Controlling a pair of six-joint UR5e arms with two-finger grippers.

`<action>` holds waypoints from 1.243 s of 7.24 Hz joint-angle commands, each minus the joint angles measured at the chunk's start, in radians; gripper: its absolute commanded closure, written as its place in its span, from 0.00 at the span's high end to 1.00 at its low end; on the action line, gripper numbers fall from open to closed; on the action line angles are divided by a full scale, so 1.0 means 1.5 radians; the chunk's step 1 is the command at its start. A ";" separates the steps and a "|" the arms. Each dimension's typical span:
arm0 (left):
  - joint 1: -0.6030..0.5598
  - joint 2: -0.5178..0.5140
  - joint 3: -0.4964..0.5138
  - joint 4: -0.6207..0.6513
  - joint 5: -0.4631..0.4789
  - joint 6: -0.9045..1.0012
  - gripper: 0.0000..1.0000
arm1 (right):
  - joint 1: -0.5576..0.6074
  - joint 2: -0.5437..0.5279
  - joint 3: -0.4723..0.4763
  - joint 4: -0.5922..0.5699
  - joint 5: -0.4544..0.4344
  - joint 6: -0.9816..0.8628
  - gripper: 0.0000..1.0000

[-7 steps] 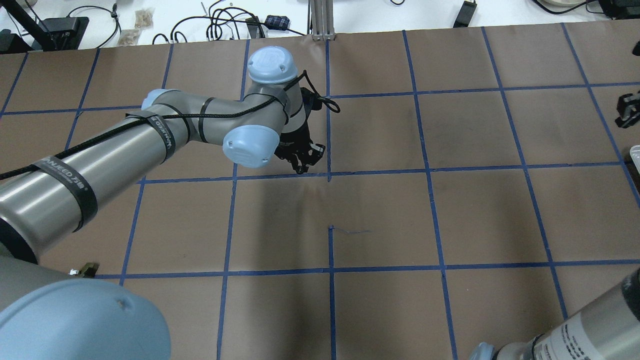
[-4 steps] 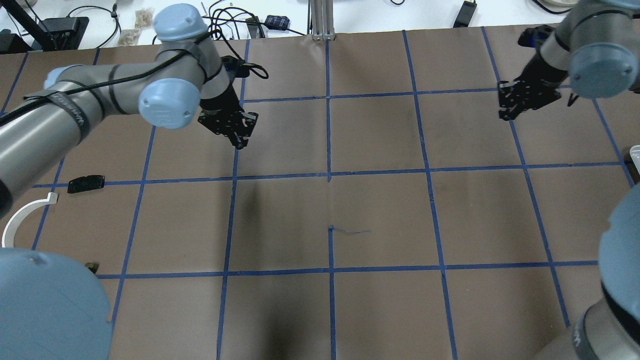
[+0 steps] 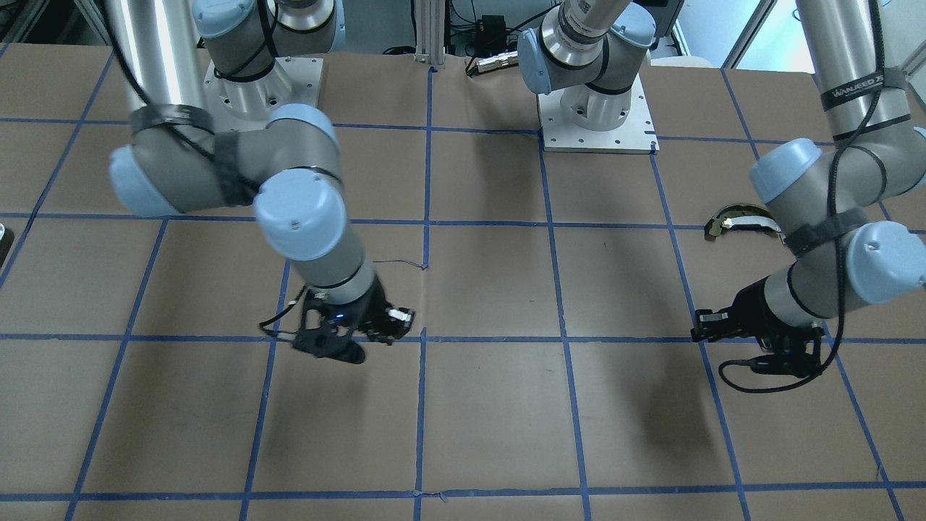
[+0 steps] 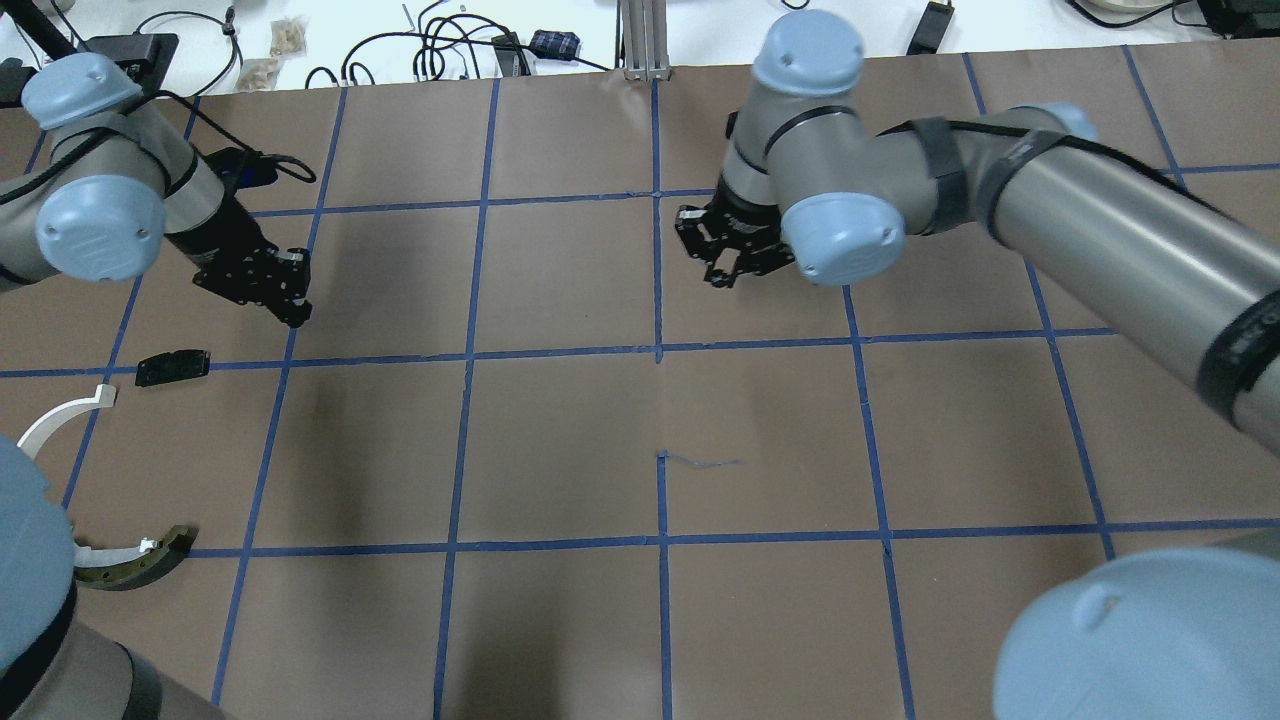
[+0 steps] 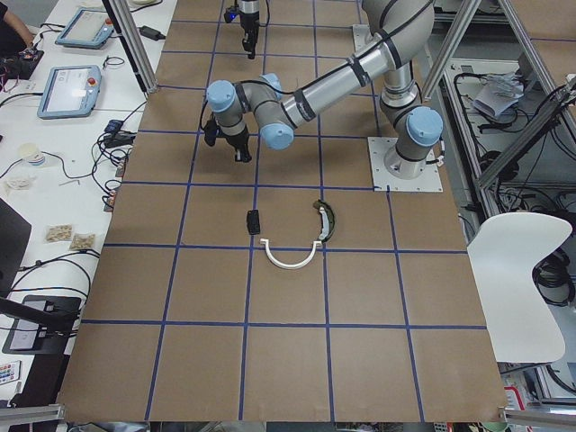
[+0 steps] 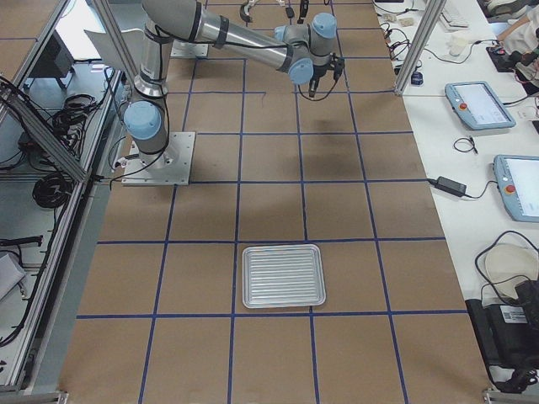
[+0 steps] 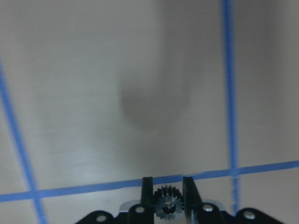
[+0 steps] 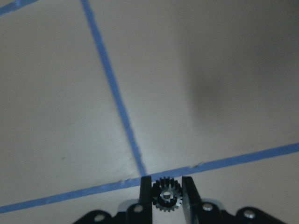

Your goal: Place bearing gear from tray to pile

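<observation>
My left gripper [image 4: 293, 305] is shut on a small dark bearing gear [image 7: 168, 205], seen between its fingers in the left wrist view. It hovers above the paper, up and to the right of the pile. The pile holds a small black plate [image 4: 172, 367], a thin white arc strip [image 4: 60, 418] and a dark curved piece with a pale band [image 4: 130, 565]. My right gripper [image 4: 718, 265] is near the table's middle, shut on another small gear [image 8: 165, 195]. The silver ridged tray [image 6: 283, 275] shows in the exterior right view, and its corner at the front view's left edge, with nothing visible on it.
Brown paper with a blue tape grid covers the table [image 4: 760, 440]. Cables and small devices [image 4: 450, 50] lie along the far edge. The arm base plates [image 3: 597, 119] stand at the robot's side. The left arm's links [image 4: 90, 200] reach over the pile area.
My left gripper has moved from the table's middle far to the left, near the pile. My right arm has come in from the right edge to the middle.
</observation>
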 commanded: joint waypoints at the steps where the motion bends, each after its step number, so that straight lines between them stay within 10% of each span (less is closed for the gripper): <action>1: 0.100 -0.001 -0.037 0.001 0.054 0.053 0.00 | 0.075 0.043 0.011 -0.060 0.026 0.120 0.18; 3: 0.157 -0.008 -0.046 0.008 0.065 0.093 0.00 | 0.068 0.037 0.052 -0.068 0.020 0.104 1.00; 5: 0.185 -0.016 -0.050 0.030 0.093 0.146 0.00 | -0.023 -0.030 0.031 -0.036 0.019 -0.013 1.00; 9: 0.218 -0.029 -0.060 0.031 0.093 0.187 0.00 | -0.251 -0.228 -0.056 0.337 -0.024 -0.404 1.00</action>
